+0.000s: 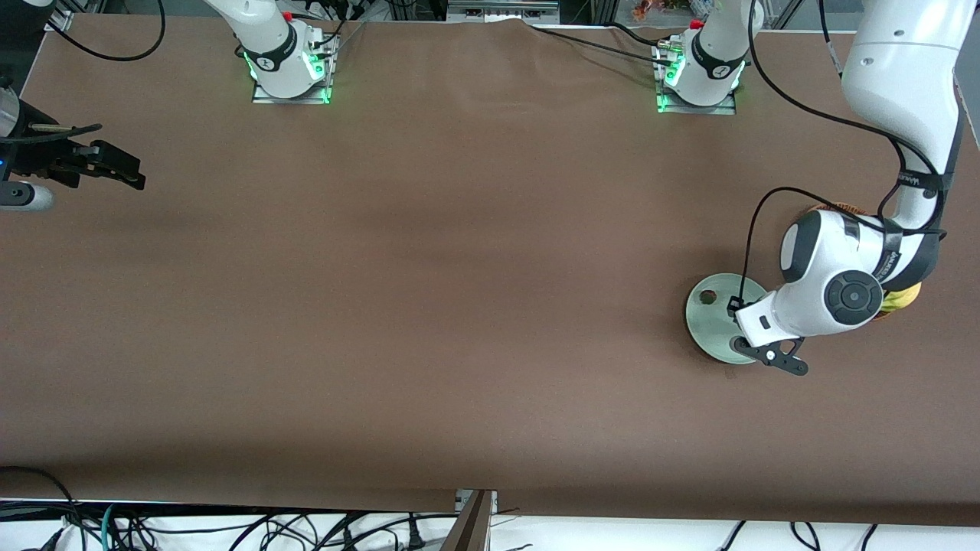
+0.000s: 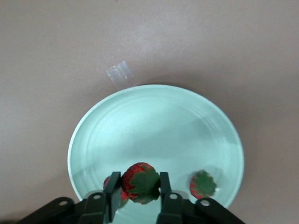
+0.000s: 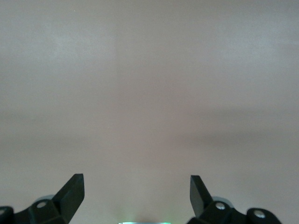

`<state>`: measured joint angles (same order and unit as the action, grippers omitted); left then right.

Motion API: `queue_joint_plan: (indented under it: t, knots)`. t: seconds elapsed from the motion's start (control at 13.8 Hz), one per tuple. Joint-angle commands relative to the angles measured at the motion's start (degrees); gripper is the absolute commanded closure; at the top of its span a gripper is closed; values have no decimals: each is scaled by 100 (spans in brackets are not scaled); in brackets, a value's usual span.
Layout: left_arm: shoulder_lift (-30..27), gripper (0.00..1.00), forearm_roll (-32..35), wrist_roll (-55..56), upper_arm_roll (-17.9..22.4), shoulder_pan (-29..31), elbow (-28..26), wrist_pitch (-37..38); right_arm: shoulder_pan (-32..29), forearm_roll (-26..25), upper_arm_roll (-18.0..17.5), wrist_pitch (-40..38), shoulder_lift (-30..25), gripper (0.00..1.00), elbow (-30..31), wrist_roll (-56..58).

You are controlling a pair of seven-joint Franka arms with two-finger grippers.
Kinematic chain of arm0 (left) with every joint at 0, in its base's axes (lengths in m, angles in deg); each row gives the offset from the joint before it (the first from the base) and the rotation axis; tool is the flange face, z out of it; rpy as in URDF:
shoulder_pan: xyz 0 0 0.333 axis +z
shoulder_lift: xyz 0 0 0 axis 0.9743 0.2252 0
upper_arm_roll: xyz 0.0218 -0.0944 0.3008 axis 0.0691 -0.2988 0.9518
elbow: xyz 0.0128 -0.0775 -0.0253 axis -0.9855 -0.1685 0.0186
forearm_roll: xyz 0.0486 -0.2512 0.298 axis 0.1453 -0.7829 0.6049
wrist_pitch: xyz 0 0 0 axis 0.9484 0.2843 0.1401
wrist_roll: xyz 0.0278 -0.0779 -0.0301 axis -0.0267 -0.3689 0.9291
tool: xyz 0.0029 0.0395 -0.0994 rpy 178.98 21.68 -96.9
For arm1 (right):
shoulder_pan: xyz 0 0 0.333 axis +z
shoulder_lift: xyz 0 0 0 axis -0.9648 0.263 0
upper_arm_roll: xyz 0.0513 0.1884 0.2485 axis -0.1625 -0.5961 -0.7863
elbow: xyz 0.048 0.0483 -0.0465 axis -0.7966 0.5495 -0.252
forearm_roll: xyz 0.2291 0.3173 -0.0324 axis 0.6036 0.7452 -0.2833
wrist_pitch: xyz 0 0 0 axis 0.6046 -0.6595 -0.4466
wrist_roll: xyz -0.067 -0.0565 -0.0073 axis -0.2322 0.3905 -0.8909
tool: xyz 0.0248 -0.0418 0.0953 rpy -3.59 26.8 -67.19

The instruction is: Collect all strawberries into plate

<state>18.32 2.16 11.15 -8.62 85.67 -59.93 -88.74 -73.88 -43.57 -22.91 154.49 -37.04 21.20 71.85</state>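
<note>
Landmark is the plate (image 1: 708,321), pale mint green, sitting on the brown table (image 1: 429,306) toward the left arm's end.

Around it: a small strip of clear tape (image 2: 120,74) is stuck to the table just beside the plate's rim. A brown wicker basket (image 1: 846,208) sits just beside the plate, farther from the front camera, mostly hidden by the left arm; something yellow (image 1: 903,298) peeks out under the arm's wrist, cannot tell what it is. Cables trail along the table edge nearest the front camera, well apart from the plate.

In the way: the left arm's wrist and body cover about half of the plate in the front view, so the berries only show properly in the left wrist view.

Count: three strawberries, all over or on the plate. One strawberry (image 2: 139,182) sits between the fingers of the left gripper (image 2: 138,189), jaws close on both sides of it, over the inner part of the plate. A second strawberry (image 2: 202,185) lies on the plate beside it. A third strawberry (image 2: 122,192) is mostly hidden by one finger, on the plate too. One plate, one basket, one tape strip.

The right gripper (image 3: 137,190) waits over bare table at the right arm's end, well apart from the plate, jaws wide apart, holding nothing.
</note>
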Motion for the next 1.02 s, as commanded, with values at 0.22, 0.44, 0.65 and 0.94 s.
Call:
queue_joint_plan:
  t: [0.22,0.44,0.65,0.94]
  knots:
    - [-164,0,87,-127,-91,19,56,149,-25,-47,-45,-46,46,0,-133,82]
    - [-707,0,78,-118,-108,10,187,825,-25,-47,-45,-46,46,0,-133,82]
    - [-1034,0,61,-100,-100,19,844,1440,-17,-47,-45,-37,46,0,-133,82]
    - [-1052,0,-396,14,-126,-77,2374,3053,-17,-39,-45,-46,46,0,-133,82]
